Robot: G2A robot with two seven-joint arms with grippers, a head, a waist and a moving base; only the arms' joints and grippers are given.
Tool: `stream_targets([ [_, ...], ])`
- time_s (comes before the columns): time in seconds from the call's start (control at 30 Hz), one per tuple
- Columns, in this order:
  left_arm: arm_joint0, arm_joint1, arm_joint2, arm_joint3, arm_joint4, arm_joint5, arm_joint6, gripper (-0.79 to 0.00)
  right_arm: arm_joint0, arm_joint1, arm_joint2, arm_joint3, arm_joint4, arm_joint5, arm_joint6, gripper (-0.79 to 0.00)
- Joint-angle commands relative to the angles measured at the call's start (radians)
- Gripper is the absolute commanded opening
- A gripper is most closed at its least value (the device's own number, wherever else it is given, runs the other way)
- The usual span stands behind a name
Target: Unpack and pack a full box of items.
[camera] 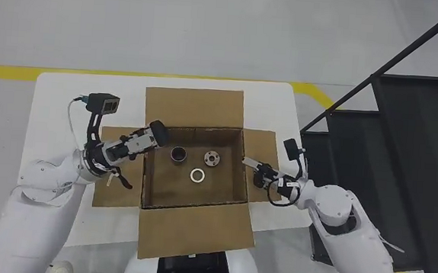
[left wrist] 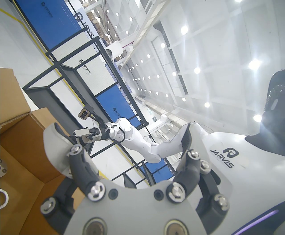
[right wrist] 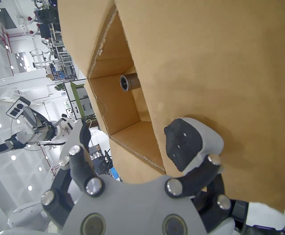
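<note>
An open cardboard box [camera: 195, 106] stands mid-table with its flaps spread out. On its floor lie a dark metal cylinder [camera: 178, 155], a flanged disc [camera: 212, 158] and a white ring [camera: 198, 175]. My left gripper [camera: 157, 132] hovers open over the box's left wall, nothing between its fingers [left wrist: 55, 138]. In the left wrist view the box [left wrist: 26, 138] is beside the gripper [left wrist: 121, 142], with the disc [left wrist: 2, 169] and ring [left wrist: 3, 198] at the edge. My right gripper [camera: 255, 170] is open at the box's right wall [right wrist: 200, 66]. The right wrist view shows the gripper [right wrist: 133, 142] and the cylinder [right wrist: 128, 82] inside.
The white table [camera: 61, 102] has bare room to the left and right of the box. A black metal rack [camera: 401, 149] stands close to the table's right side. A yellow floor line [camera: 10, 71] runs behind the table.
</note>
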Motion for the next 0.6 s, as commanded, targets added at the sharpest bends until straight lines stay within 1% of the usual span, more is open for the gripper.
stream_targets([
  [0.0, 0.009, 0.002, -0.009, 0.003, -0.009, 0.0, 0.0, 0.0, 0.015, -0.001, -0.009, 0.018, 0.001, 0.008, -0.002, 0.0],
  [0.17, 0.014, 0.005, -0.02, 0.021, -0.033, 0.004, -0.012, 0.0, 0.046, -0.002, -0.03, 0.049, 0.007, 0.026, 0.007, 0.0],
  [0.27, 0.016, 0.006, -0.02, 0.03, -0.039, 0.0, -0.017, 0.0, 0.043, -0.002, -0.025, 0.033, 0.007, 0.015, -0.013, 0.0],
  [0.47, 0.023, 0.009, -0.04, 0.043, -0.08, -0.018, -0.016, 0.0, -0.012, 0.005, 0.008, -0.108, -0.024, -0.07, -0.03, 0.0],
  [0.57, 0.035, 0.01, -0.058, 0.046, -0.117, -0.029, -0.018, 0.0, -0.028, 0.01, 0.005, -0.183, -0.088, -0.089, -0.026, 0.0],
])
